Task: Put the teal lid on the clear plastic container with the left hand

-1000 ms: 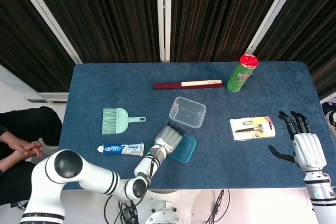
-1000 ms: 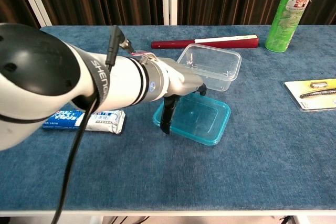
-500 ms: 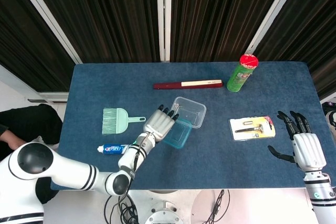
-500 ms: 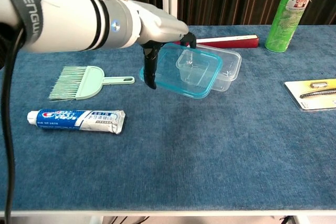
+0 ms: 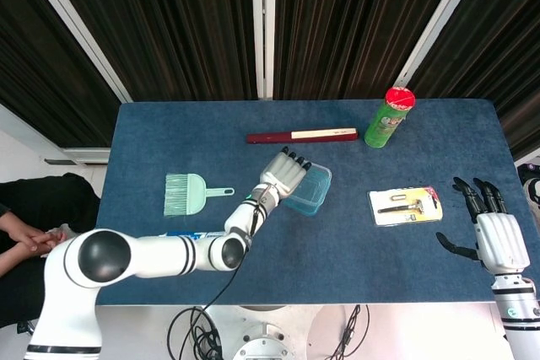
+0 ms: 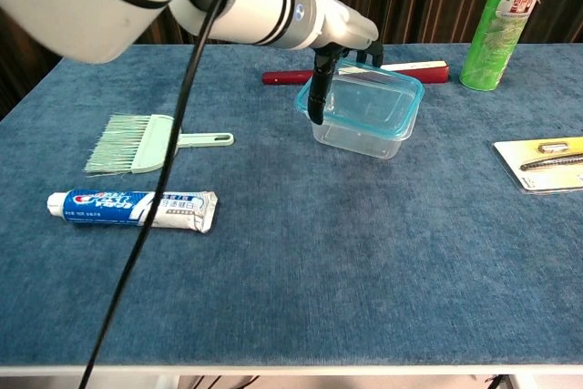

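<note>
on blue table [image 5: 152, 132], left hand [image 5: 283, 173] has moved teal lid [image 6: 378, 97] onto clear container [image 6: 364, 137].

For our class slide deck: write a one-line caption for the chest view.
Left robot hand lowers the teal lid onto the clear plastic container.

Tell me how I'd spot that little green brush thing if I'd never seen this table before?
Start at the blue table and look to its left half, left of the clear plastic container where the left robot hand holds the teal lid. The mint-green dustpan brush lies flat above the toothpaste tube. It alone has a fan of bristles and a thin handle.
</note>
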Available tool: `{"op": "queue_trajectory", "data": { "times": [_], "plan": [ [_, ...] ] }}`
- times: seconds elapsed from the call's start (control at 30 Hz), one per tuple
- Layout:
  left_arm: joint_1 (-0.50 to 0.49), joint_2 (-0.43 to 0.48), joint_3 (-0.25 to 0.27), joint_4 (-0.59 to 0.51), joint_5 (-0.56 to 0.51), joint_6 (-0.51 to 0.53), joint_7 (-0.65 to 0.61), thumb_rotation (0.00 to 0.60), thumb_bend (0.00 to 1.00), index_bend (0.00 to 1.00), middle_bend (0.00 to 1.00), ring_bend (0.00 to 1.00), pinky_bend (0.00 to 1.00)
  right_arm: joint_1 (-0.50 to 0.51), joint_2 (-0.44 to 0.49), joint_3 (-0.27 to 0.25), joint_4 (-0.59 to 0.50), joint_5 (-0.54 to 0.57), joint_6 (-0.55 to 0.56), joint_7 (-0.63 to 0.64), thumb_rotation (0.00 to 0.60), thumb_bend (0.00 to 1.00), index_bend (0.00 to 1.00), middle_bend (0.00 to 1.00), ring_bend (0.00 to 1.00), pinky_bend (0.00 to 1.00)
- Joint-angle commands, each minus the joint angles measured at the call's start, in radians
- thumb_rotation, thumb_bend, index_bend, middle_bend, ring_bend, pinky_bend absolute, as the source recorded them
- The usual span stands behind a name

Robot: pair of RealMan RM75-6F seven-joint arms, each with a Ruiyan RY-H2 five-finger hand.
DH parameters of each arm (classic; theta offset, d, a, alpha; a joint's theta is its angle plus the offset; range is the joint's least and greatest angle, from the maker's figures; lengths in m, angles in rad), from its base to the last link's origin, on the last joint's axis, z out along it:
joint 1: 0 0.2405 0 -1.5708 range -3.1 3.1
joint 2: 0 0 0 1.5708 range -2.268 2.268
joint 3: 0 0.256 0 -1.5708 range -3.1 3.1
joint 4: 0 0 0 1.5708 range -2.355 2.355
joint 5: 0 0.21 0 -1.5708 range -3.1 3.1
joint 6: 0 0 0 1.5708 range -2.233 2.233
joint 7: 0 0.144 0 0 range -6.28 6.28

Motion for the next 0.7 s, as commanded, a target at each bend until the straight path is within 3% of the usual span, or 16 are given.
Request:
{"op": "queue_trajectory", "data": {
  "times": [0.03,0.3,0.7],
  "plan": [
    [-0.069,-0.057,0.029,0.134,-0.078,-0.100,-0.011,0.600,0.21,0.24,0.22,0.11,0.11,0.000,0.001,0.003,-0.003,0.009,-0.006,-0.005,0.600,0.13,0.00,0.17,0.00,0.00],
    [-0.140,-0.096,0.102,0.255,-0.183,-0.180,-0.035,0.600,0.21,0.24,0.22,0.11,0.11,0.008,-0.001,0.013,-0.002,0.025,-0.023,-0.008,0.600,0.13,0.00,0.17,0.00,0.00],
    [-0.206,-0.118,0.188,0.318,-0.268,-0.208,-0.064,0.600,0.21,0.24,0.22,0.11,0.11,0.010,-0.002,0.018,0.008,0.032,-0.033,0.002,0.600,0.13,0.00,0.17,0.00,0.00]
  ]
}}
